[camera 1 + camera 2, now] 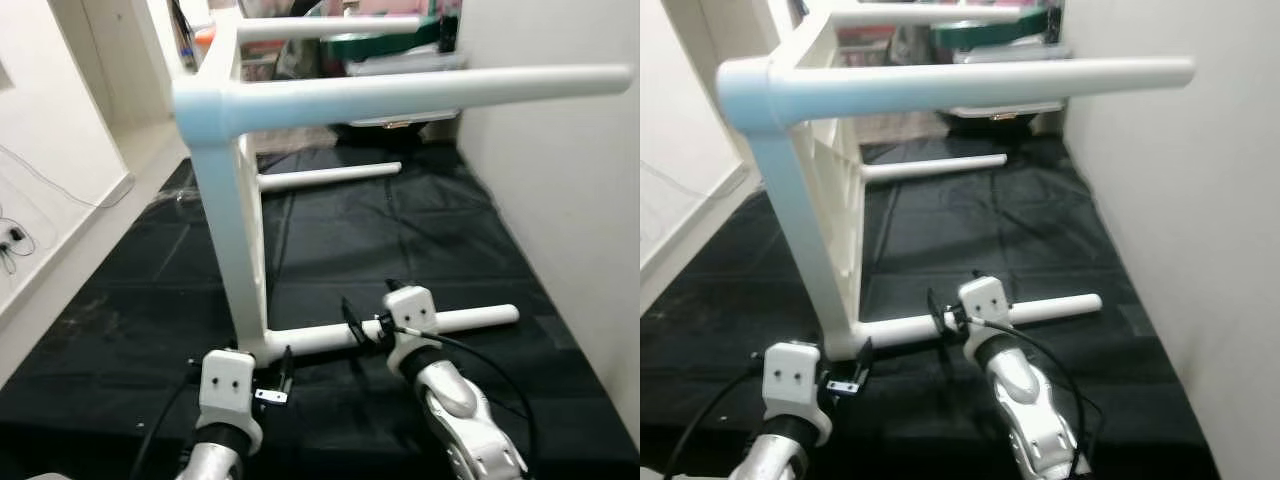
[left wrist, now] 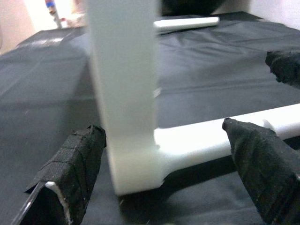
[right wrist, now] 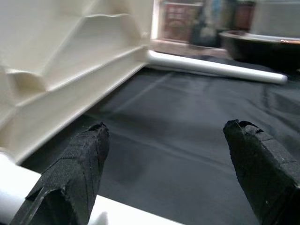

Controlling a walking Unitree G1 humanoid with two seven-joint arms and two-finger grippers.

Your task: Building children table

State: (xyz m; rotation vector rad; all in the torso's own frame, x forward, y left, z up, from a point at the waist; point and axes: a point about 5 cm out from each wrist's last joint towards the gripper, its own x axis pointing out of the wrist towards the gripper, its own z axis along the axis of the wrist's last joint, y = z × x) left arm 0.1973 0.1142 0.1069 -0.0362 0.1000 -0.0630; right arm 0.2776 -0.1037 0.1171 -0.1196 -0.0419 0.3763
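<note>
While the left gripper (image 2: 161,161) is spreading its fingers (image 2: 77,164) wide around the bottom corner of the white table (image 1: 235,215), neither pad is touching the plastic: the corner is sitting between them, low in the left wrist frame. Lower centre in the left eye frame, the right gripper (image 3: 164,164) is likewise holding its fingers (image 3: 260,164) wide apart and gripping nothing, hovering over the lowest leg (image 1: 470,320), which is running rightward along the floor.

A black sheet (image 1: 400,240) is covering the floor, with a white wall (image 1: 570,200) filling the right side and cluttered bins (image 1: 390,45) at the top edge.

The table is standing on its side at centre left, its upper leg (image 1: 420,90) jutting right across the top of the frame, and another leg (image 1: 330,177) is lying behind.
</note>
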